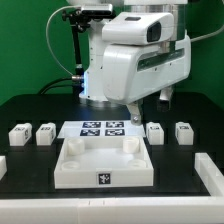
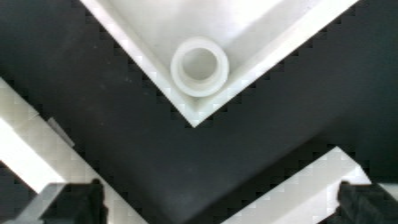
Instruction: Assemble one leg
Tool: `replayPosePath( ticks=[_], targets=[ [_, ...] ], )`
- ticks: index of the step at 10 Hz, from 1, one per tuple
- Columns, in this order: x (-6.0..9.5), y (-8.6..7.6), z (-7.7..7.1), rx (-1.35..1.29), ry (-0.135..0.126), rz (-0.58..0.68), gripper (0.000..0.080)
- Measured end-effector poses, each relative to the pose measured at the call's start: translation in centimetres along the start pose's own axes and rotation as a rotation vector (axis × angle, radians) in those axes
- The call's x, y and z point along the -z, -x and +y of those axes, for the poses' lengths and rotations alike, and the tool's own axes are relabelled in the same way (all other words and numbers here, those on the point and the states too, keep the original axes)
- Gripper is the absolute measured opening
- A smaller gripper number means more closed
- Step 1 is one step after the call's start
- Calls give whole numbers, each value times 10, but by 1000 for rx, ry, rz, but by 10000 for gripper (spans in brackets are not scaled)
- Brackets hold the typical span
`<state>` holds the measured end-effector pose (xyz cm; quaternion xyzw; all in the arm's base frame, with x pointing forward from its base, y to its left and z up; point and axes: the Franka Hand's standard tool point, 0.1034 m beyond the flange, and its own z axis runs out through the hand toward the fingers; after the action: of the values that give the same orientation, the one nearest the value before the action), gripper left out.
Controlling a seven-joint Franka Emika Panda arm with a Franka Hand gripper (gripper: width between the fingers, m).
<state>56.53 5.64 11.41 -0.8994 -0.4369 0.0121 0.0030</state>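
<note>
Surface: black tabletop (image 1: 30,160) is stretching out before a green wall and carrying all the parts.
Tray: white tray (image 1: 75,178) is sitting at the lower centre of the exterior view, just in front of the marker board (image 1: 103,128).
Leg: the leg (image 1: 155,132) nearest the arm is resting loose on the table at the exterior view's right, just beside the marker board. Three matching legs (image 1: 183,131) are resting in the same row, one further right and two at the exterior view's left.
Gripper: the gripper (image 2: 217,202) is hanging above one tray corner, fingers spread wide and gripping nothing. The wrist view is showing an empty round socket (image 2: 199,68) beneath it.
Progress: nothing is appearing done; no leg is sitting in a socket, as far as the pictures are showing.
Remaining: grasping a leg, carrying it to a socket and seating it are all being judged outstanding.
</note>
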Motion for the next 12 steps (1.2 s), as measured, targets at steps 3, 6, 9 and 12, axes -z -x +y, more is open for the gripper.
replayPosePath(
  ticks=[3, 6, 9, 12],
  targets=[
    [0, 0, 0, 0, -1, 0, 650],
    [-1, 0, 0, -1, -1, -1, 650],
    [-1, 1, -1, 7, 0, 1, 650],
    [-26, 66, -37, 178, 5, 0, 650]
  ],
)
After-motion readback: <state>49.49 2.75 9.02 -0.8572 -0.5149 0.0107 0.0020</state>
